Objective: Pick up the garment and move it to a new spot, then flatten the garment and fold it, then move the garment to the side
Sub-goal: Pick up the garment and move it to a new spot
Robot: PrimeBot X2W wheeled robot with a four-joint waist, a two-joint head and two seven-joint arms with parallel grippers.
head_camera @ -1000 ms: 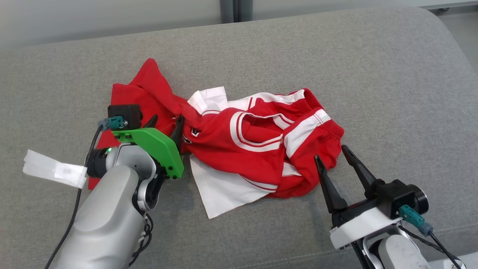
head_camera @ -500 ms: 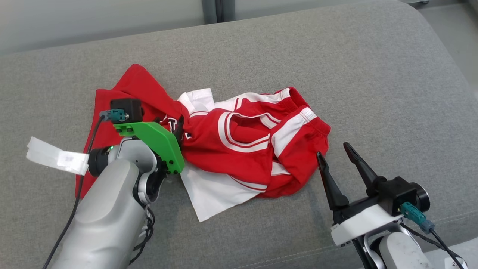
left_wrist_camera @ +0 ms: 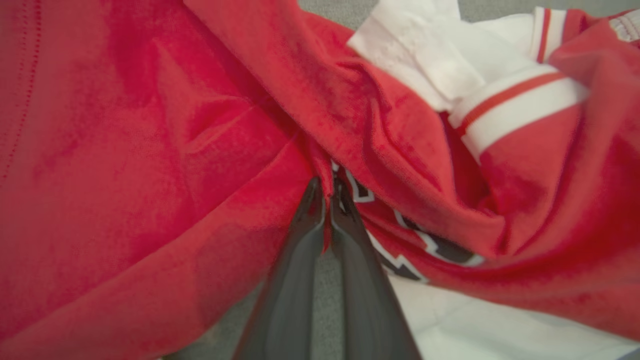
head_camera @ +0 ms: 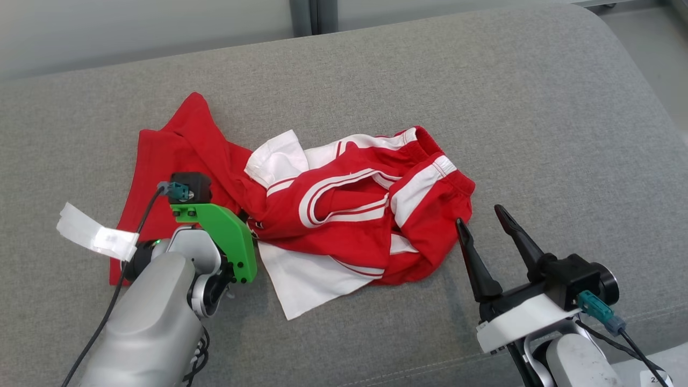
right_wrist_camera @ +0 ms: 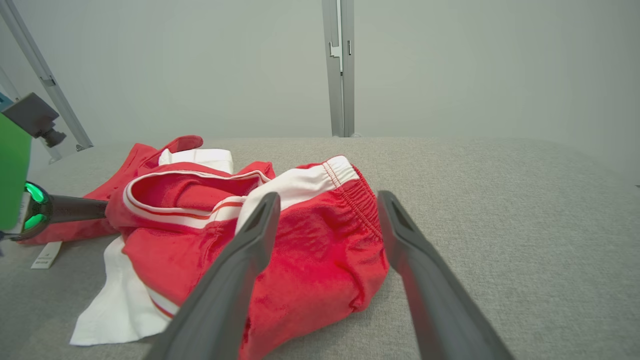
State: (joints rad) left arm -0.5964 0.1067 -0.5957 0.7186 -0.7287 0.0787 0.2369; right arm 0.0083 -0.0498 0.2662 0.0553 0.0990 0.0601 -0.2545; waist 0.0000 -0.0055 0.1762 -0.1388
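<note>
The garment (head_camera: 344,215), red with white stripes and white panels, lies crumpled in the middle of the grey cushion (head_camera: 484,97). My left gripper (head_camera: 246,217) is at its left part, its fingers mostly hidden behind the green wrist plate (head_camera: 226,231). In the left wrist view the left gripper (left_wrist_camera: 327,192) is shut on a thin red fold of the garment (left_wrist_camera: 150,150). My right gripper (head_camera: 477,215) stands open just right of the garment's right edge and holds nothing. In the right wrist view the right gripper (right_wrist_camera: 327,197) has the garment (right_wrist_camera: 310,250) just beyond its left finger.
A white tape tag (head_camera: 97,236) hangs off my left arm's cable. The cushion's rounded right edge (head_camera: 658,97) drops to the floor. A pale wall with a metal post (right_wrist_camera: 340,65) stands behind the cushion. Bare grey fabric lies to the right and in front.
My left gripper has moved down and shut on a red fold. The right gripper stays open and still. The camera shifted early on.
</note>
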